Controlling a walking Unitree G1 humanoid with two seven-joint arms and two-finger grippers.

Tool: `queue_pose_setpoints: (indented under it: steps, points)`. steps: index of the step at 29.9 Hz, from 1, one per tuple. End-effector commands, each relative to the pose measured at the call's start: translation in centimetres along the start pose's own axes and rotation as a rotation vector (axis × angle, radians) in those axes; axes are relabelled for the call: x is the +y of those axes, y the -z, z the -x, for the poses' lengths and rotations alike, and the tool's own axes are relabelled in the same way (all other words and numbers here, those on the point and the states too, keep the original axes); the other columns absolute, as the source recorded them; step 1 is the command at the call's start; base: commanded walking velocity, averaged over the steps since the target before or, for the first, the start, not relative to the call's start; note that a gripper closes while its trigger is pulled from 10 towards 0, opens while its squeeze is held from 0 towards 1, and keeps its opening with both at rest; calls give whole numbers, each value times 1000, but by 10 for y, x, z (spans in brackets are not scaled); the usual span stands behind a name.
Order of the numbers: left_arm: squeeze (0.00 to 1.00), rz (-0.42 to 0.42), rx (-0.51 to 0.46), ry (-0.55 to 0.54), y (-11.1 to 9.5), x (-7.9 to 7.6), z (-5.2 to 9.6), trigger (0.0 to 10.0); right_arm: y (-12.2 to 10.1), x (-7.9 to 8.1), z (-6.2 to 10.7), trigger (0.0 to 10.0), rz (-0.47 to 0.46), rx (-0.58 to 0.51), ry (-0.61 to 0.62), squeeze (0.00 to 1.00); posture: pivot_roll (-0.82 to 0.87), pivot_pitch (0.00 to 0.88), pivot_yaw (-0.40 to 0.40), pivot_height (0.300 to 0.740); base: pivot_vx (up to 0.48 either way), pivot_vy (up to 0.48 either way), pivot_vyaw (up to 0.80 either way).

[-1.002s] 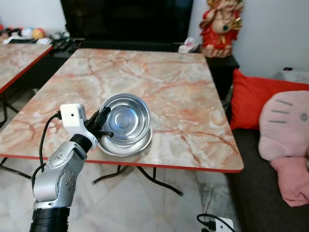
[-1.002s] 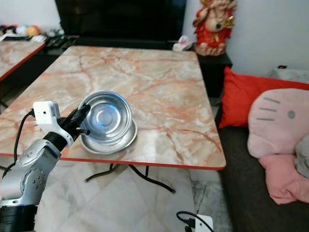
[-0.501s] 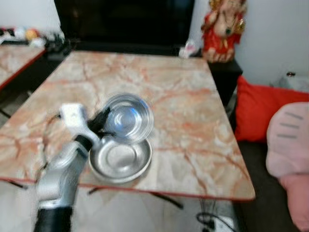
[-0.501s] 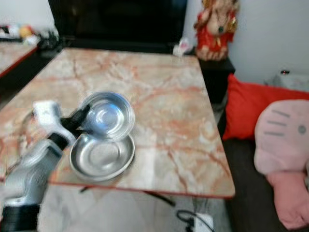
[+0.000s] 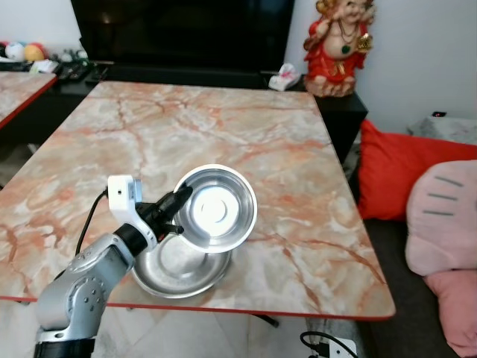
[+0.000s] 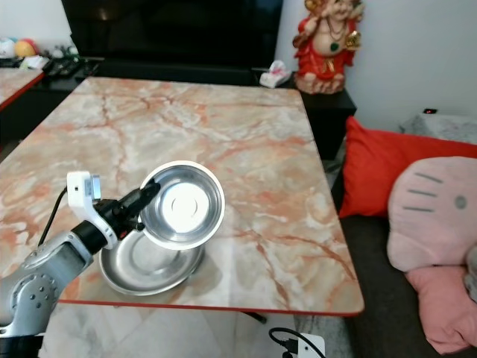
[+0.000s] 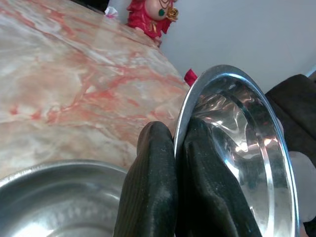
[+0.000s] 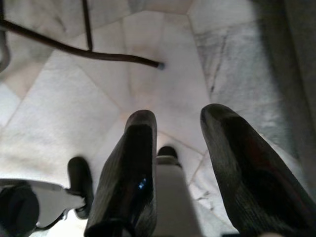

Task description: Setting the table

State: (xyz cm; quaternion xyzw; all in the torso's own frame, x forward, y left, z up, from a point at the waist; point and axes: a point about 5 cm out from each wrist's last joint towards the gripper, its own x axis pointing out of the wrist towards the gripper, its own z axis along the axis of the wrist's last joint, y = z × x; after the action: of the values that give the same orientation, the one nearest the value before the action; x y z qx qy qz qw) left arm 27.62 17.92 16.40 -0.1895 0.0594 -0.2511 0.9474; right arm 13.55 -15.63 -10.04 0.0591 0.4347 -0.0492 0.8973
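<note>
My left gripper is shut on the rim of a shiny steel bowl, held tilted in the air above a second steel bowl that rests on the marble table near its front edge. In the left wrist view the two black fingers pinch the lifted steel bowl's rim, with the resting steel bowl below. My right gripper hangs open over the tiled floor, with nothing between its fingers.
A red statue stands on a dark cabinet behind the table's far right corner. Red and pink cushions lie on a sofa at the right. A second marble table is at the far left. The white box with a cable is the camera on my right gripper's wrist, above the floor.
The left gripper has moved the upper bowl sideways in the air and turned it. The camera has also shifted, so the whole scene sits differently.
</note>
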Motion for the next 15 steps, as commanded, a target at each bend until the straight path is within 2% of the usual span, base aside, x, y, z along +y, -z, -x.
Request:
queue_pose_setpoints:
  steps: [1, 4, 5, 7, 12, 15]
  points:
    - [0, -12, 10, -34, -4, 5, 8, 10000, -3, 7, -2, 10000, 11, 6, -4, 0, 118, 5, -30, 740, 0, 0, 0]
    - [0, -13, 29, -85, -3, 13, 21, 10000, -7, 17, -4, 10000, 16, 11, -14, 0, 121, 8, -31, 740, 0, 0, 0]
    - [0, -13, 29, -85, -3, 13, 21, 10000, -7, 17, -4, 10000, 16, 11, -14, 0, 121, 8, -31, 740, 0, 0, 0]
    - [0, -15, 61, -108, 0, 18, 30, 10000, -10, 20, -5, 10000, 19, 12, -18, 0, 125, 3, -30, 740, 0, 0, 0]
    - [0, -6, 84, -138, 7, 25, 37, 10000, -12, 25, -6, 10000, 22, 14, -26, 0, 125, 2, -31, 740, 0, 0, 0]
    - [0, 15, 90, -134, 11, 24, 38, 10000, -10, 15, -5, 10000, 19, 14, -18, 0, 125, 2, -33, 740, 0, 0, 0]
